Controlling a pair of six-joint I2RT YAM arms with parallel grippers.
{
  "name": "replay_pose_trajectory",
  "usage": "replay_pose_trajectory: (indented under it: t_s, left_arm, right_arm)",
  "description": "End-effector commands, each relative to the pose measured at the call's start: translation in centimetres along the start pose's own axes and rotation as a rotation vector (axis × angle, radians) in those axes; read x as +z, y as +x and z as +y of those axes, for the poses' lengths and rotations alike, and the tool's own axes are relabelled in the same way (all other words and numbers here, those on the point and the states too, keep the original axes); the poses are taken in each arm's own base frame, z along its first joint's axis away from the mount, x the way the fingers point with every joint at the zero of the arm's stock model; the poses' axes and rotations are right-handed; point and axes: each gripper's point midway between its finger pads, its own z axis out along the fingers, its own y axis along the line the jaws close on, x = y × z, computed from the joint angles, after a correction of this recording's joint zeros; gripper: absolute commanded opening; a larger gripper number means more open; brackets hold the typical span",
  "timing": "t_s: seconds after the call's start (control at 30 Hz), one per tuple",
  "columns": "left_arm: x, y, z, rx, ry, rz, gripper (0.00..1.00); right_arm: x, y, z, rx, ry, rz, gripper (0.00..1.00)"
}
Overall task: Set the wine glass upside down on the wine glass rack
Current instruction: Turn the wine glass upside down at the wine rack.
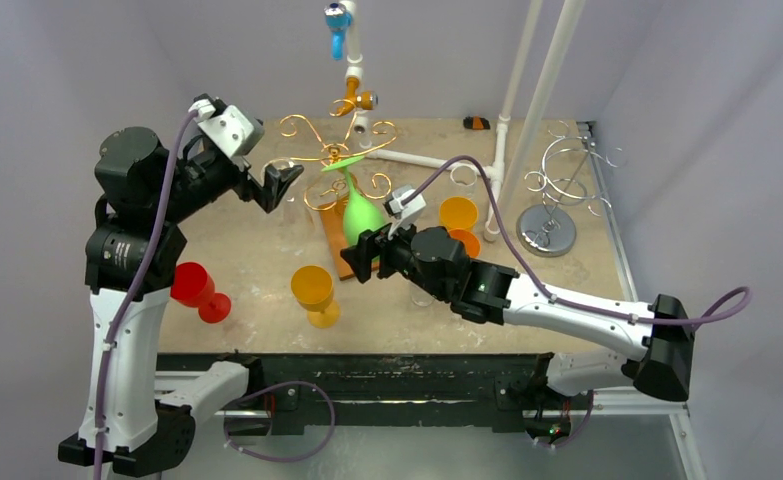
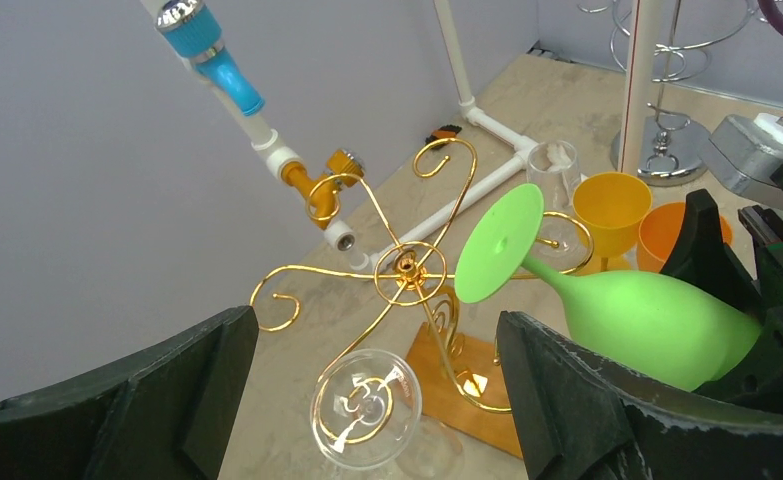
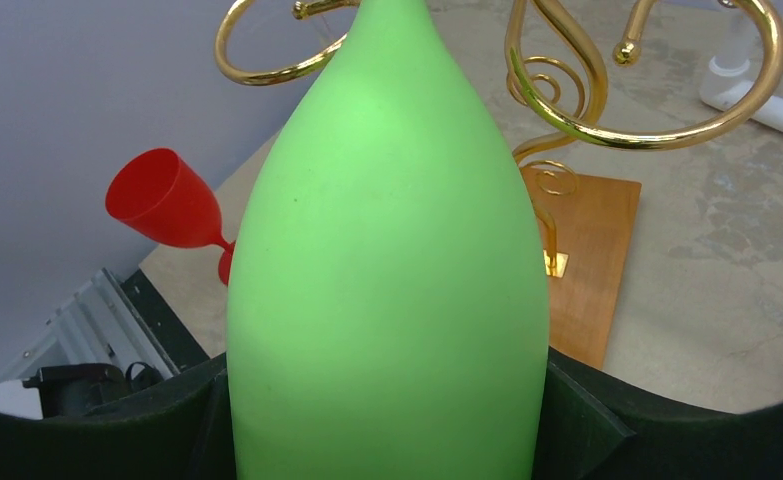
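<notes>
My right gripper [image 1: 365, 250] is shut on the bowl of a green wine glass [image 1: 360, 212], held upside down with its foot up at the arms of the gold wire rack [image 1: 339, 152]. In the right wrist view the green bowl [image 3: 387, 260] fills the space between both fingers. In the left wrist view the green glass [image 2: 627, 310] leans with its foot [image 2: 500, 243] beside the rack's hub [image 2: 407, 265]. A clear glass [image 2: 365, 408] hangs upside down on a near rack arm. My left gripper [image 1: 279, 187] is open and empty, left of the rack.
A red glass [image 1: 197, 290] stands at front left, a yellow glass [image 1: 314, 293] at front centre. Orange cups [image 1: 459, 218] and a clear glass stand right of the rack. A white pipe frame [image 1: 527, 110] and a silver wire rack [image 1: 557, 190] stand at the back right.
</notes>
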Motion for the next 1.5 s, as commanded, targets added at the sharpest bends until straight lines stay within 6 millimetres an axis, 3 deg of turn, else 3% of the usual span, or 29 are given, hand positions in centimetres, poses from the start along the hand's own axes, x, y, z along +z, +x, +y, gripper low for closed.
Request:
replay_pose_trajectory:
  t_s: [0.0,0.57,1.13,1.47]
  left_arm:
    - [-0.5,0.2,0.5,-0.023,-0.042,0.024,0.98]
    - [0.2,0.2,0.4,-0.031,-0.025,0.003,0.97]
    - [0.8,0.4,0.5,-0.034,-0.024,-0.014,0.98]
    - [1.4,1.7,0.9,-0.035,-0.038,0.005,0.97]
  right_arm:
    - [0.7,-2.4,0.0,0.020,0.019,-0.114,0.50]
    - [3.4,0.7,-0.9,0.005,0.060,-0.098,0.49]
    - [6.0,2.2,-0.1,-0.043,0.027,-0.109,0.49]
    - [6.3,2.3,0.4,-0.088,-0.019,-0.165,0.49]
